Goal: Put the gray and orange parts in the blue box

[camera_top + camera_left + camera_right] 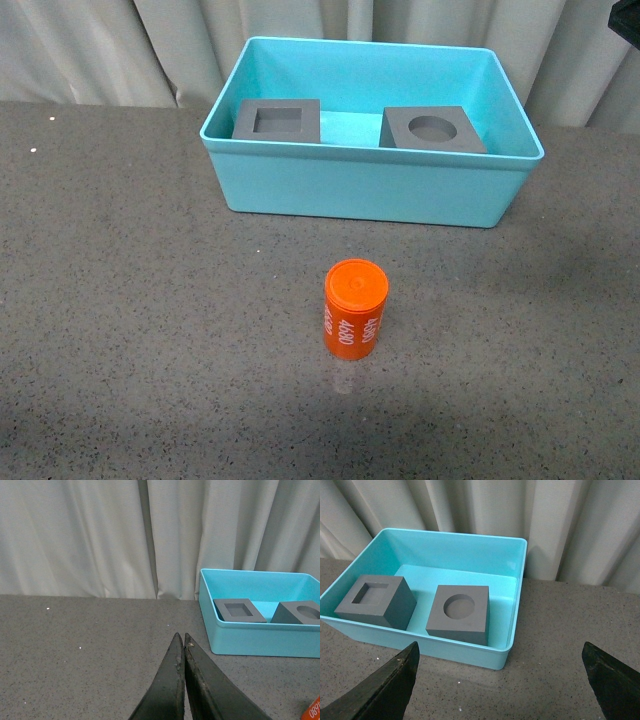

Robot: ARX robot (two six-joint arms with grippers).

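The orange cylinder (355, 308) stands upright on the dark speckled bench (120, 300), well in front of the blue box (370, 190) and apart from it. It is bright orange with a ridged round cap, and white lettering runs up its side (too small to read).

Both gray cubes sit inside the box, apart from each other. From the front, the cube with the square recess (278, 121) is on the left and the cube with the round recess (432, 130) on the right. They are matte and charcoal gray, each with its recess facing up. The box is a turquoise plastic bin with a rolled rim, much wider than either cube, and a pale pleated curtain (100, 50) hangs behind it.

The left claw (180, 637) has its two dark fingers pressed together with nothing between them, above bare bench. The right claw (500, 647) is spread wide and holds nothing, its fingers framing the box in the right wrist view.
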